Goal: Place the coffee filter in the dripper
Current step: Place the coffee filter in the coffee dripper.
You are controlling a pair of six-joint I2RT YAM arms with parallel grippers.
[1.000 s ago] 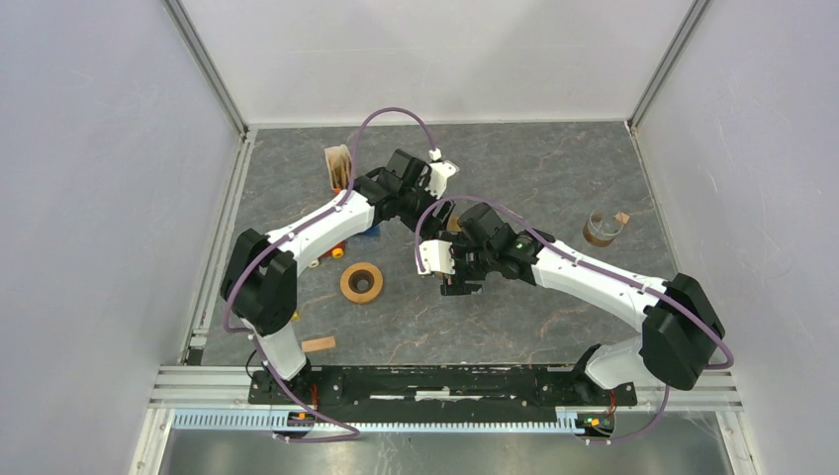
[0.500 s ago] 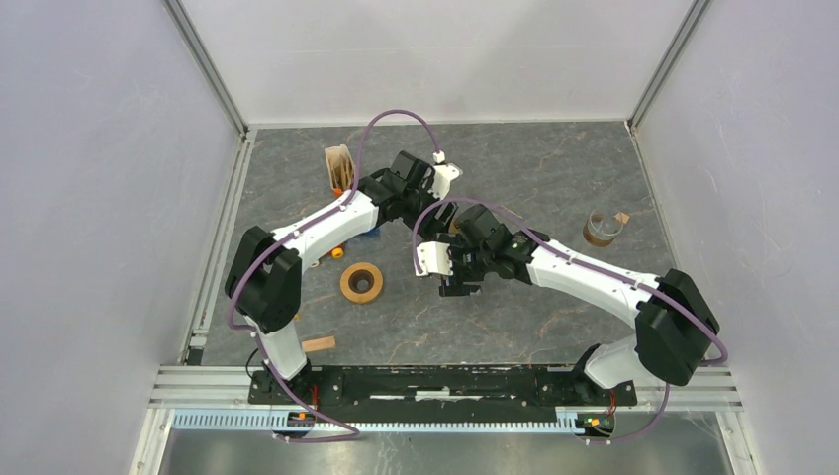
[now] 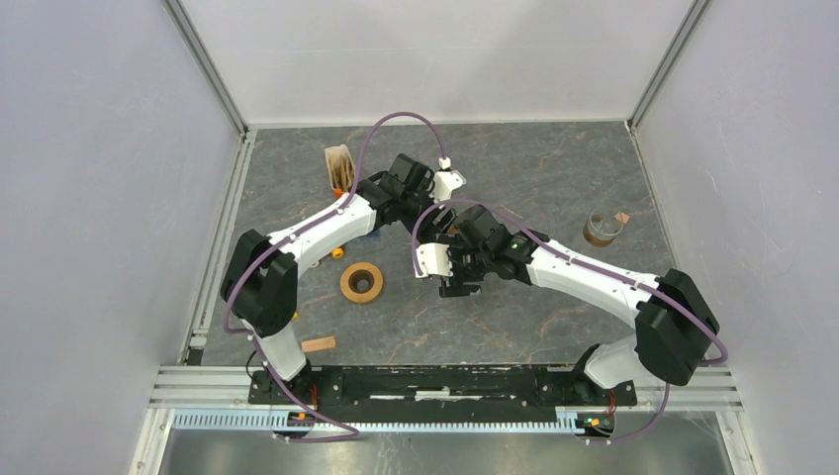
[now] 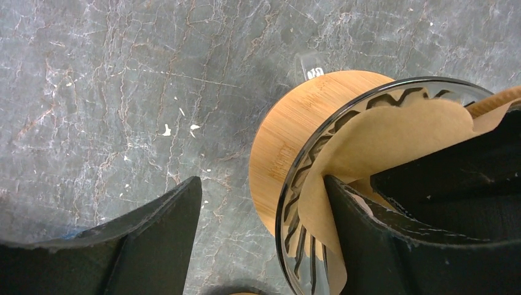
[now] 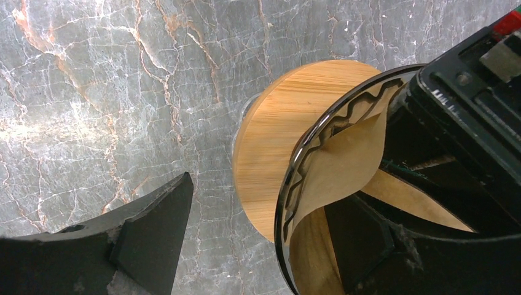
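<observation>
The brown paper coffee filter point(image 4: 381, 141) sits inside the clear glass dripper with round bamboo collar point(image 4: 285, 141), which stands on a clear glass vessel on the grey marbled table point(image 4: 92, 92). The left gripper point(image 4: 258, 187) stands wide, with one finger in the filter and the other outside the collar. The right gripper point(image 5: 261, 196) is likewise wide and grips nothing.

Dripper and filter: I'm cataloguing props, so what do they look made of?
Dripper: clear, glossy glass or plastic, ribs showing through its wall. Its collar: matte bamboo-like wood, fine straight grain. Filter: matte unbleached brown paper, thin, curling edge.
</observation>
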